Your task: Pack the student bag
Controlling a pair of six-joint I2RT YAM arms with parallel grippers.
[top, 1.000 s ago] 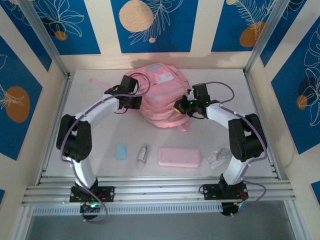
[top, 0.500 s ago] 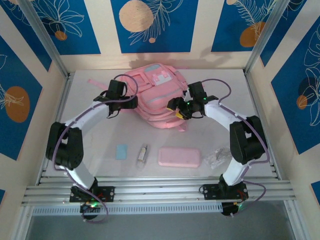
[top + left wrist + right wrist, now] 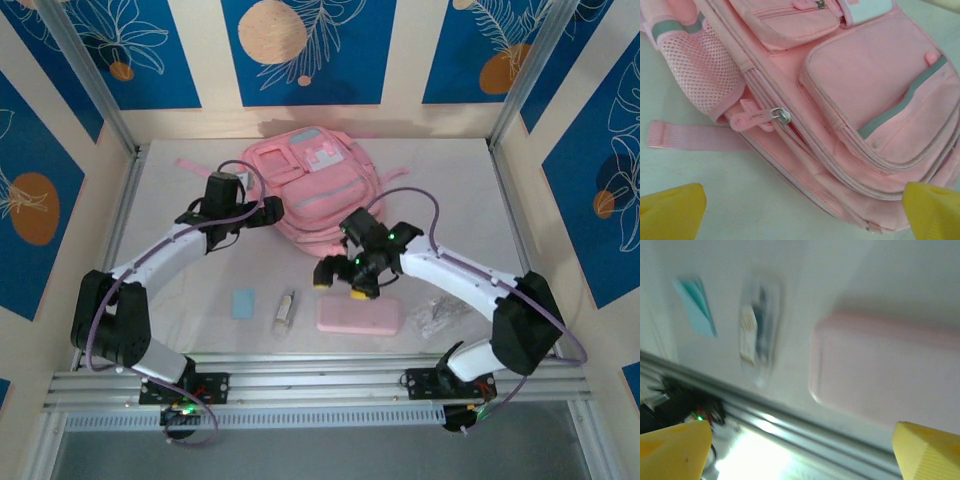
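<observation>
Soft, limp, probably light: student bag (image 3: 305, 185), lying flat at far middle of table (image 3: 450, 190). Left gripper (image 3: 262, 212), right gripper (image 3: 340, 282): 2 pairs of jaws spread wide, empty. Best taken by zipper pull (image 3: 781, 115) or strap.

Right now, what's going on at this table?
Neither arm holds anything. The left gripper, fingers spread, hovers beside the student bag, near its side zip pull. The right gripper, fingers also spread, hangs above the pink pencil case. The case, a small blue card and a clear-wrapped item lie near the front, not yet packed.
</observation>
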